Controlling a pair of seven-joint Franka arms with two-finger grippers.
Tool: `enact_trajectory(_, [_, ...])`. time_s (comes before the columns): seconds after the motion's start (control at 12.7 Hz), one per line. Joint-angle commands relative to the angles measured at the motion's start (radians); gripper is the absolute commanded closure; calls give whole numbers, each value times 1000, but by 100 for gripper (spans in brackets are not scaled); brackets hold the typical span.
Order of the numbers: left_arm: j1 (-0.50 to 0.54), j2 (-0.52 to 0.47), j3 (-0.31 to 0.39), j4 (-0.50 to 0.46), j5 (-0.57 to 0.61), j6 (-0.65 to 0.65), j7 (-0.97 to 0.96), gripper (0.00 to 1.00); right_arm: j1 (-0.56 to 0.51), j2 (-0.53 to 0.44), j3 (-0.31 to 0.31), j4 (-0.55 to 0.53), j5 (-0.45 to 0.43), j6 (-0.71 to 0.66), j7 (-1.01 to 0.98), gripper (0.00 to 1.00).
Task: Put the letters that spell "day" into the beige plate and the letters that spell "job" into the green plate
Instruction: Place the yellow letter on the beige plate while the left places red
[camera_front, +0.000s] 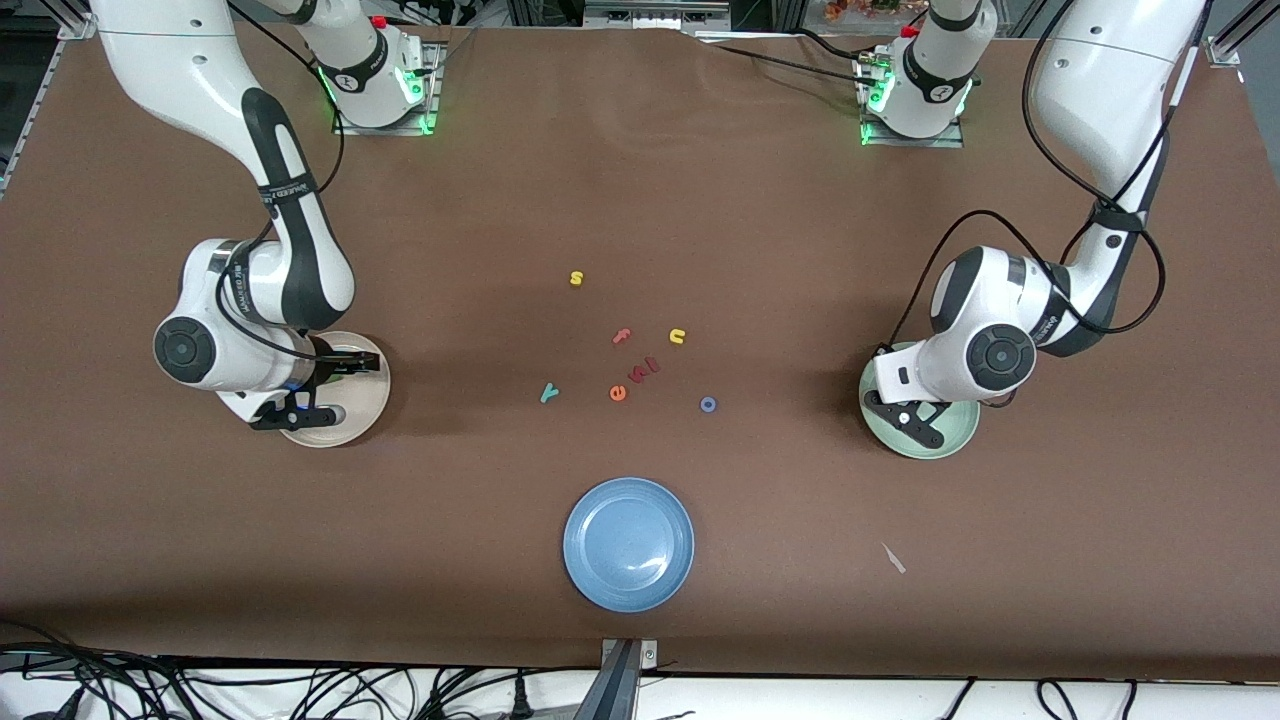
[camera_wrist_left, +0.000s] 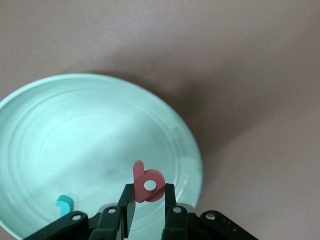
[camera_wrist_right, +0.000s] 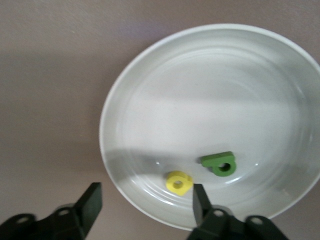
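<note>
bare table around loose letters (camera_front: 640, 368), arms over end plates (camera_front: 375, 400)

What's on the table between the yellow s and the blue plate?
In the front view, between the yellow s and the blue plate lie a pink f, a small pinkish letter pair and an orange e.

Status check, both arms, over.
Left gripper shut on b over green plate. Right gripper open over beige plate. Nothing blocking.
</note>
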Motion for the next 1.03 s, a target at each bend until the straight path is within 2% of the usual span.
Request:
enact_trajectory(0.0, [27, 22, -7, -2, 33, 21, 10, 100, 12, 1, 45, 29, 64, 12, 143, 0])
enact_trajectory(0.08, [43, 31, -7, -3, 33, 32, 10, 100, 19, 3, 65, 32, 75, 39, 221, 0])
enact_trajectory(0.24, [49, 40, -9, -11, 30, 32, 10, 91, 51, 17, 96, 35, 75, 105, 391, 0])
enact_trajectory(0.39, [49, 43, -9, -11, 22, 32, 10, 55, 85, 52, 119, 69, 76, 157, 566, 0])
enact_trajectory(0.47, [51, 45, -9, -11, 19, 32, 10, 32, 108, 73, 128, 90, 75, 173, 667, 0])
enact_trajectory(0.55, [49, 43, -10, -10, 19, 28, 11, 3, 134, 93, 131, 115, 75, 190, 752, 0])
enact_trajectory(0.71, [49, 34, -13, 1, 19, 23, 11, 0, 186, 144, 131, 178, 75, 196, 882, 0])
enact_trajectory(0.95, [32, 9, -22, 33, 18, -15, -6, 0, 232, 181, 131, 201, 73, 265, 1028, 0])
